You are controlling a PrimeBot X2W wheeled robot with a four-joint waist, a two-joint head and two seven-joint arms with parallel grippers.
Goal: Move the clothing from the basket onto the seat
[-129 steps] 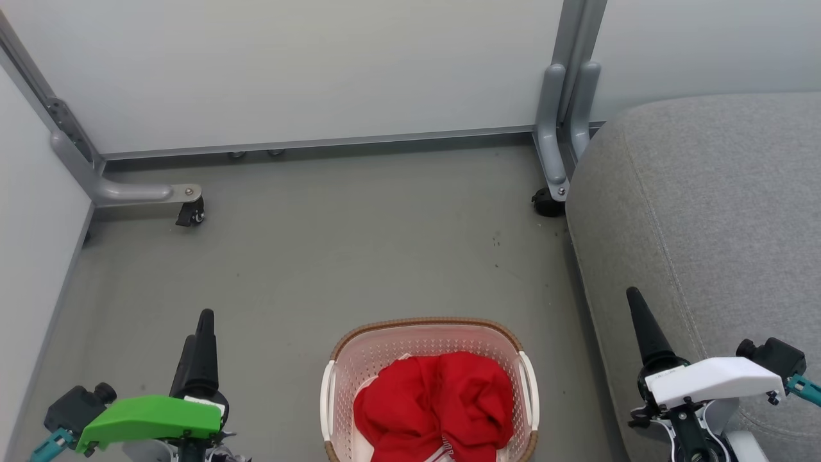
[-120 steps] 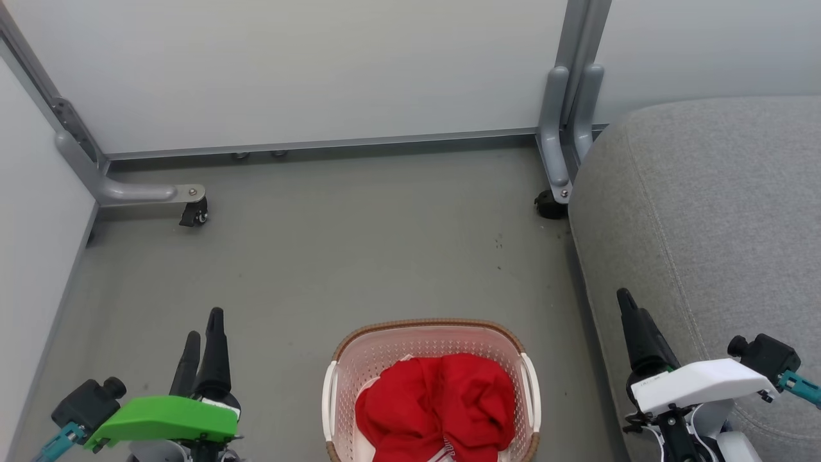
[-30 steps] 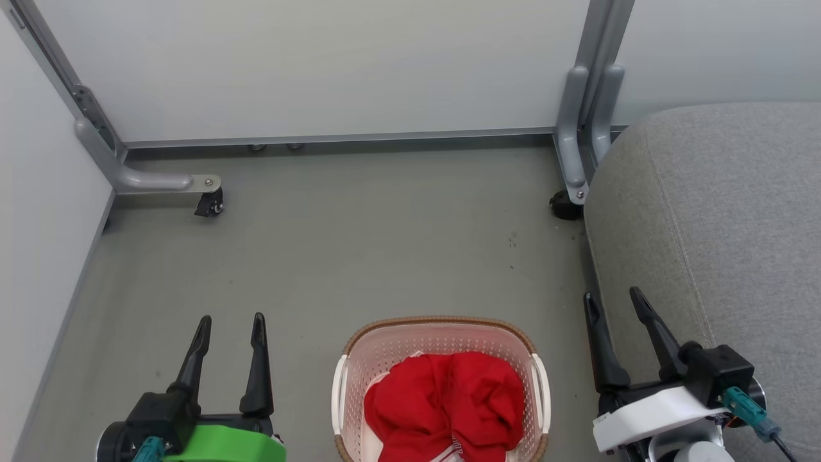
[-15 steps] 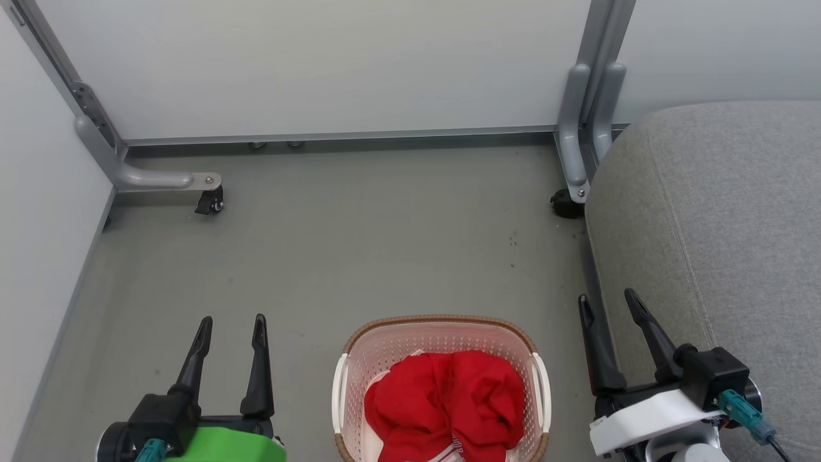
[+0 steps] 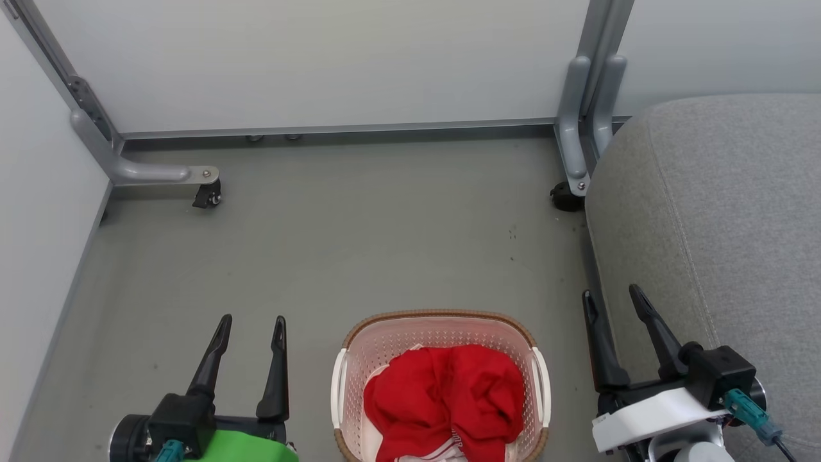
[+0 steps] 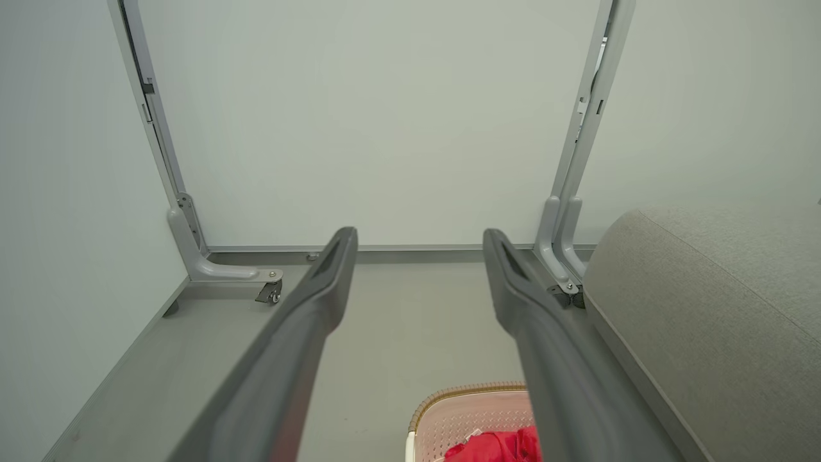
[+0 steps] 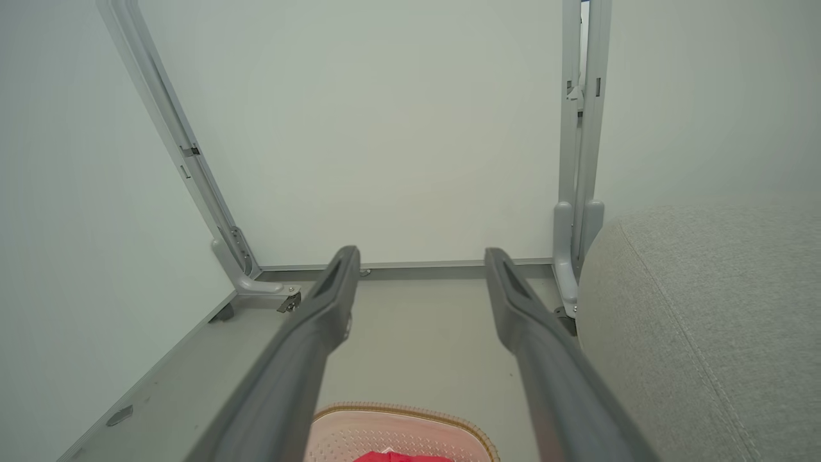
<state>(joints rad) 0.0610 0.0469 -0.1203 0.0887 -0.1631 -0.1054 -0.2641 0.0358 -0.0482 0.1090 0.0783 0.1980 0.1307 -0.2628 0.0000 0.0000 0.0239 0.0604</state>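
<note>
Down at the bottom of the head view, the left gripper (image 5: 251,319) and right gripper (image 5: 610,292) now stand with fingers spread and empty, where seconds ago they were turned side-on. A reach looks ready, but nothing is lifted yet. Between them the clothing (image 5: 442,398), a crumpled bright red heap with white trim, sits in the basket (image 5: 436,314) on the floor (image 5: 359,244), near the grey seat (image 5: 718,205).

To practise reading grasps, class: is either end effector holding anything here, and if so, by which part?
Nothing is held. The left end effector and the right end effector are both open and empty; the red clothes lie in the basket.
</note>
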